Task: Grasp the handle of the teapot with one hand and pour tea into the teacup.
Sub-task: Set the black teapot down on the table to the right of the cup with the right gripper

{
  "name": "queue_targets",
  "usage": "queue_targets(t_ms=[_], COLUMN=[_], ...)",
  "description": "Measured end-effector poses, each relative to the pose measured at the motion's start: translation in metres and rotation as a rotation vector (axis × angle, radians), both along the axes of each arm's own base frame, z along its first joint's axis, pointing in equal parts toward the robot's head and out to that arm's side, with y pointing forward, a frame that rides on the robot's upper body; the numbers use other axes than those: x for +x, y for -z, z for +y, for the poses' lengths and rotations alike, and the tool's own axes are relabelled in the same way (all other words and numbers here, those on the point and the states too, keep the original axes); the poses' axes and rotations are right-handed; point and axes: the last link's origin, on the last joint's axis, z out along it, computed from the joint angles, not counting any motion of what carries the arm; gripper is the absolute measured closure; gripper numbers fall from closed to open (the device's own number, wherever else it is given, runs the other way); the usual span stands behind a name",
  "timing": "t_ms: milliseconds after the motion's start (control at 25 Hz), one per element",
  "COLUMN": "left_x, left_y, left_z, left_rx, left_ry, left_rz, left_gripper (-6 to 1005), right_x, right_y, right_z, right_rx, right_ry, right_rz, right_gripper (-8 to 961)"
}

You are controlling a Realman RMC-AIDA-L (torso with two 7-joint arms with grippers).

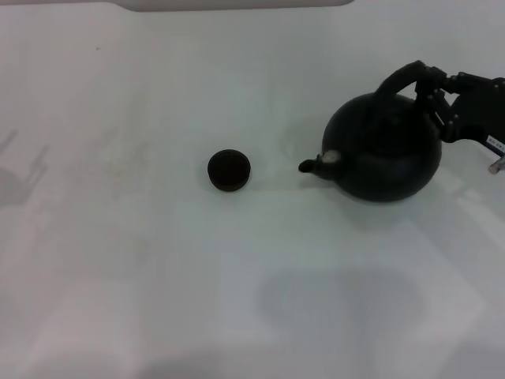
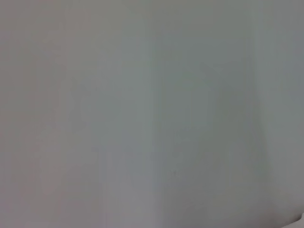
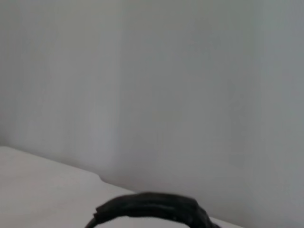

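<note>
Risk of spilling early or missing the teacup (image 1: 229, 170): likely if the teapot (image 1: 384, 148) swings on its arched handle (image 1: 397, 79) once lifted, spout at mid-frame still well short of the cup. Right end effector (image 1: 435, 93) at upper right of the frame, against the handle's far end; clamped or merely touching, cannot tell. Teapot on the white bench (image 1: 158, 276), right of centre. Left end effector not visible.
</note>
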Motion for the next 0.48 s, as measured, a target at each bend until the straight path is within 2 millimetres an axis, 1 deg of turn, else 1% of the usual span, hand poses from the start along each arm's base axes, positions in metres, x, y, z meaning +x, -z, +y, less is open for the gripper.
queue_targets(t_ms=[480], left_x=[0.0006], left_y=[0.0005], left_z=[-0.0005], left_rx=[-0.002], left_ry=[0.004], left_rz=[-0.002], left_gripper=[408], right_x=[0.0041], right_y=[0.0016], right_z=[-0.0009], right_rx=[-0.004], right_ry=[0.015], right_rz=[0.003], right_gripper=[750])
